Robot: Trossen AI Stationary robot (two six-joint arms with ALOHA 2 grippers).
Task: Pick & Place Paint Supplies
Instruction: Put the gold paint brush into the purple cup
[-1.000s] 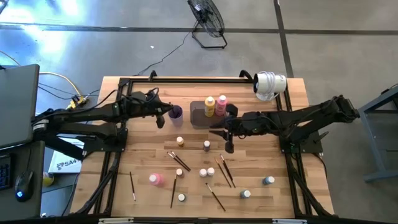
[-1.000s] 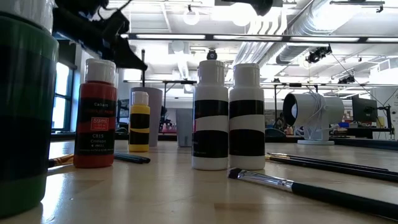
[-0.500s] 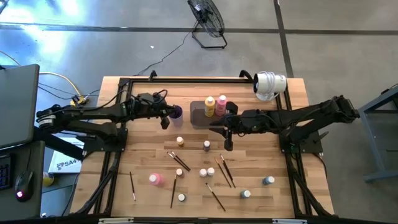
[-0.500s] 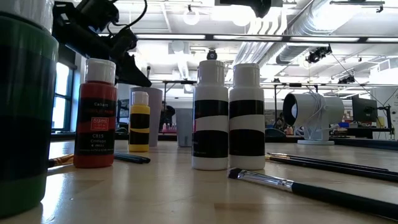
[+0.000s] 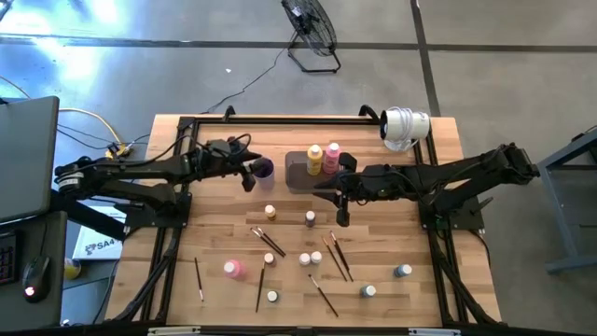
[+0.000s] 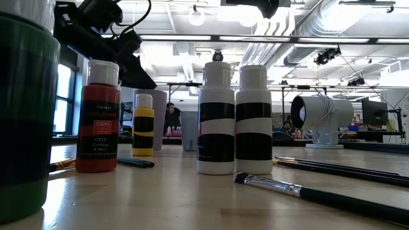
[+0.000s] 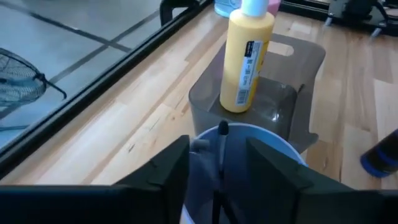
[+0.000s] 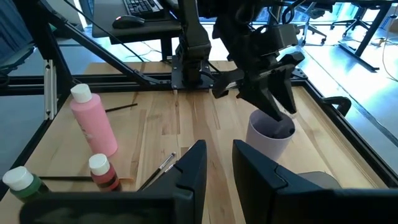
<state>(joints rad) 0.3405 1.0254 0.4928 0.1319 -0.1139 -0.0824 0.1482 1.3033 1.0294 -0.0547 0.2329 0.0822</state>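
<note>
Directly above the purple cup [image 7: 249, 149], the left end effector [image 7: 217, 168] stands apart around an upright paintbrush [image 7: 222, 140]; the right end effector [image 8: 214, 165] hovers empty, slightly parted.

Left wrist view: the yellow bottle [image 7: 247, 59] loses its cap at the picture's edge, and a pink bottle [image 7: 272, 5] behind it shows only a sliver. The purple cup [image 7: 249, 162] is half covered by the left gripper [image 7: 217, 165] — the brush [image 7: 221, 162] standing in it cannot be followed down. Low view: a large green bottle [image 6: 25, 115] is cut off at the side, close and blurred. High view: labels on the small bottles — for instance the one at [image 5: 370, 291] — are too small to read.
</note>
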